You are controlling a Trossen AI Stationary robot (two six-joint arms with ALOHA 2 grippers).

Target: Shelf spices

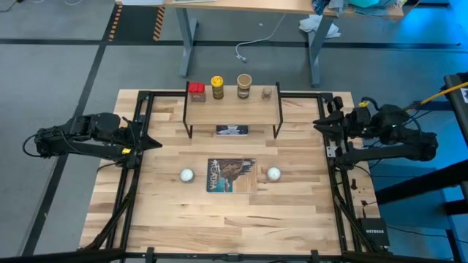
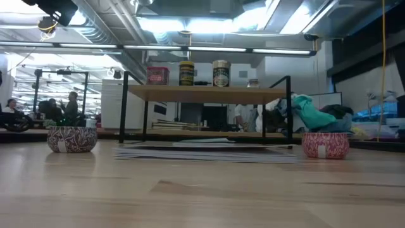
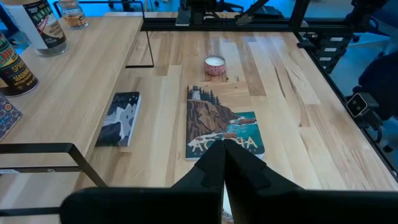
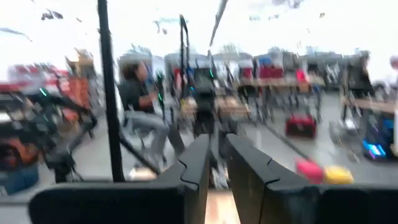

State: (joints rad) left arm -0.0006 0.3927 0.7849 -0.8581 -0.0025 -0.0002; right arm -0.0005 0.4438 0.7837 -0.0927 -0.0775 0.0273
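While both arms sit back at the table's side edges, all four spices stand in a row on the shelf.

Shelf: the shelf point(image 1: 232, 111) is a narrow light-wood board on thin black legs at the far middle of the table point(image 1: 292, 212).

Red tin: the red square tin point(image 1: 197, 90) stands at the row's left end, along the shelf's far edge.

Yellow jar: the yellow-lidded jar point(image 1: 217, 87) stands upright just right of the tin, close beside it but apart in the low view.

Tan jar: the wider tan jar point(image 1: 244, 86) stands upright near the middle of the row, with a clear gap on each side.

Tiny jar: the tiny brownish jar point(image 1: 267, 93) stands at the right end, well inside the shelf's right legs.

Left gripper: the left gripper point(image 1: 150, 142) hangs over the table's left edge, pointing inward; its fingers point(image 3: 239, 165) meet at the tips with nothing between them.

Right gripper: the right gripper point(image 1: 322, 123) sits at the table's right edge near the shelf's right end; its fingers point(image 4: 194, 165) appear to stand slightly apart with nothing held, though that wrist view is smeared.

Under the shelf: a small dark card point(image 1: 232, 130) lies flat.

Mid-table: a picture book point(image 1: 232, 174) lies flat between two white-topped round tins, each tin clear of it.
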